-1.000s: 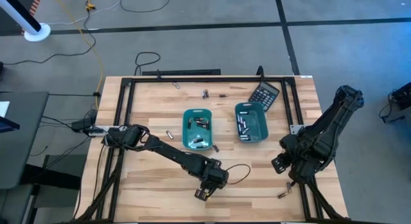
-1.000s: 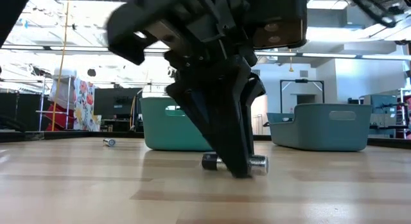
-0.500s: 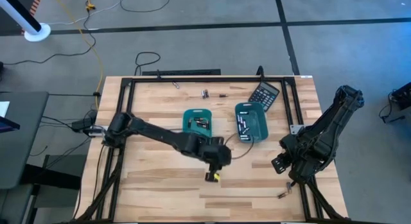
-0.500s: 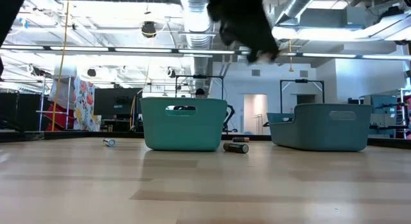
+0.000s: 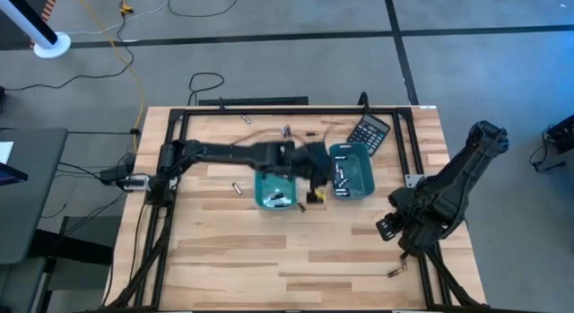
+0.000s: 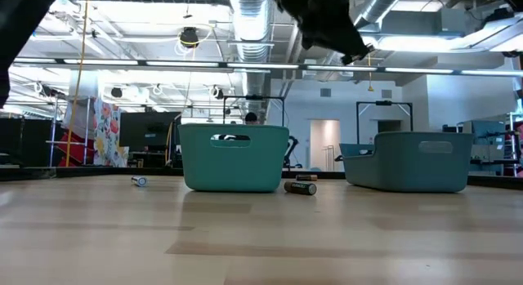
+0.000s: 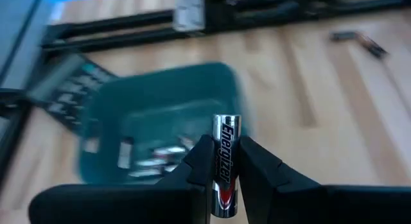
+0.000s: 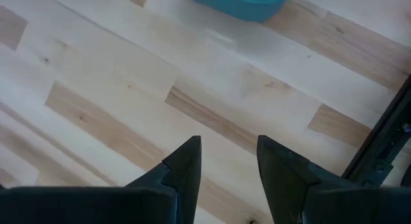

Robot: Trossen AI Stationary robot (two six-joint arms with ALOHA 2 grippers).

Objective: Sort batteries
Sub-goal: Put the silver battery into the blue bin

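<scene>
Silvery, with a dark label, a battery (image 7: 225, 165) is sitting pinched upright between the fingers of the left hand (image 5: 316, 186), which is hovering between the two teal trays (image 5: 276, 180), above the counter (image 5: 224, 250). The right hand (image 8: 226, 161) is waiting near the counter's right edge, fingers parted and gripping nothing.

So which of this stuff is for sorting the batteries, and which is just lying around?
For the job:
- battery pinched in the left gripper
- two teal trays
- loose batteries on the table

Just lying about:
- black calculator
- right gripper, open, waiting over bare wood
</scene>
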